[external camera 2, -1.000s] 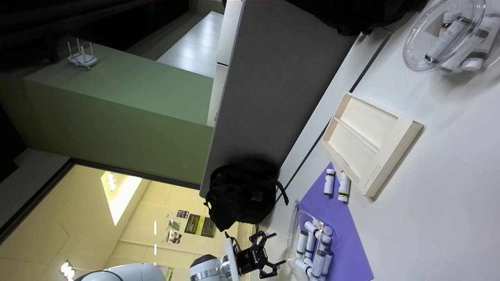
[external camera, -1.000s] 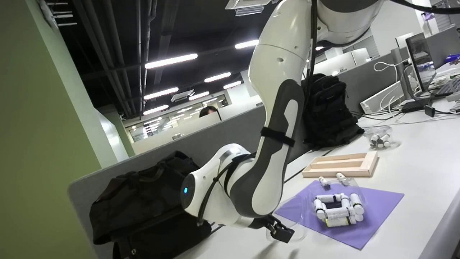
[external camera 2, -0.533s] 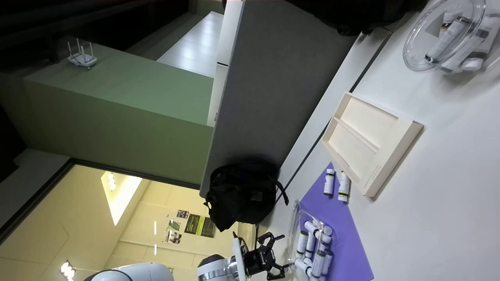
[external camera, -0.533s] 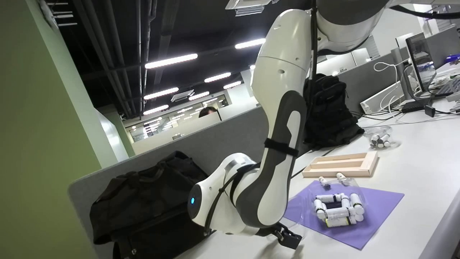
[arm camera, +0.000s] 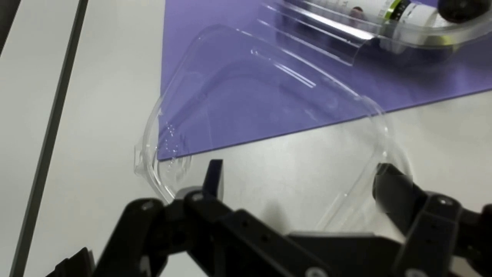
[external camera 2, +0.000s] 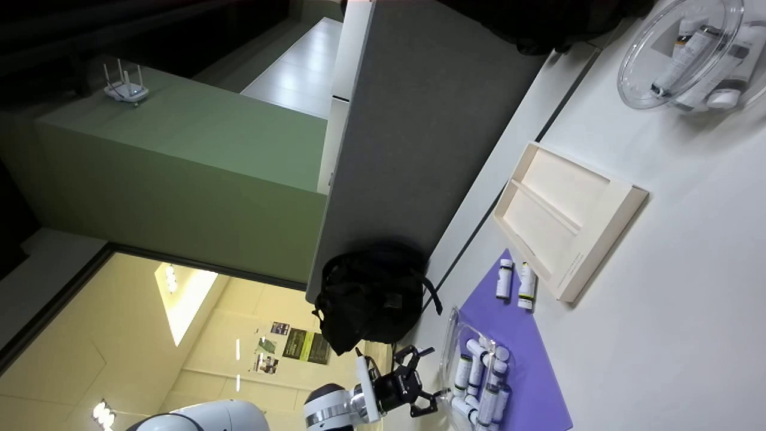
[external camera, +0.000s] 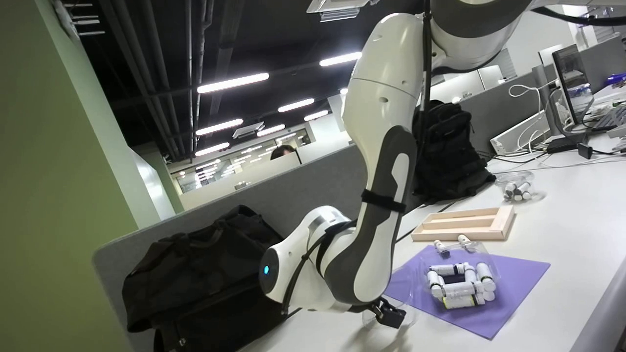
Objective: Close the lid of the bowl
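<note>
A clear plastic bowl (external camera: 462, 283) holding several white bottles rests on a purple sheet; it also shows in another exterior view (external camera 2: 479, 377) and at the top of the wrist view (arm camera: 338, 30). Its clear lid (arm camera: 269, 115) lies open beside it, partly over the purple sheet and partly over the white table. The lid shows faintly in both exterior views (external camera: 410, 288) (external camera 2: 449, 347). My gripper (arm camera: 300, 169) is open and empty, its fingers apart over the lid's near part. In both exterior views the gripper (external camera: 391, 317) (external camera 2: 438, 371) is low at the lid's outer side. Contact with the lid cannot be told.
Two loose bottles (external camera 2: 504, 281) (external camera 2: 526, 286) lie near the purple sheet's (external camera 2: 532, 359) corner. A wooden tray (external camera: 464, 224) stands behind them. Another clear bowl with bottles (external camera: 516, 188) is farther along the table. A black bag (external camera: 210, 278) sits by the grey partition (external camera: 303, 186).
My gripper has moved toward the lid and bowl, dipping lower midway and now slightly higher again. It has stayed open. The bowl, lid and bottles have not visibly moved.
</note>
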### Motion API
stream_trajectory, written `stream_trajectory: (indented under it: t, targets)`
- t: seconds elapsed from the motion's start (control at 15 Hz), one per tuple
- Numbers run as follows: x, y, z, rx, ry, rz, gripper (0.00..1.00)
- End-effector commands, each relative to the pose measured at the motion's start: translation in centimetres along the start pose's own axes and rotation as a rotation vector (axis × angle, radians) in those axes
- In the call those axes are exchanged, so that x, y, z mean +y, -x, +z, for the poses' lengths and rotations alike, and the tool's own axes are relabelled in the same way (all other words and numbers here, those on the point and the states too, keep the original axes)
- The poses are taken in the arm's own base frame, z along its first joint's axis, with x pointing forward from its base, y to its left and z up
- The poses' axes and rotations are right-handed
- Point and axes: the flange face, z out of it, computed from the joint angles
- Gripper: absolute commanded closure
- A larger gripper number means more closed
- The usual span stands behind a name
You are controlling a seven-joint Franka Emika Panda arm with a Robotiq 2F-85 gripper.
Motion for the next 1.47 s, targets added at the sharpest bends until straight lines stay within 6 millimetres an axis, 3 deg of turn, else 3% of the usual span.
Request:
stream_trajectory:
  t: [0.0,0.4,1.4]
  targets:
    - [1.3,0.4,0.3,-0.008,0.028,0.033,0.00]
    - [3.0,1.3,0.3,-0.022,0.078,0.047,0.00]
    - [7.6,5.5,-2.6,-0.070,0.171,0.085,0.00]
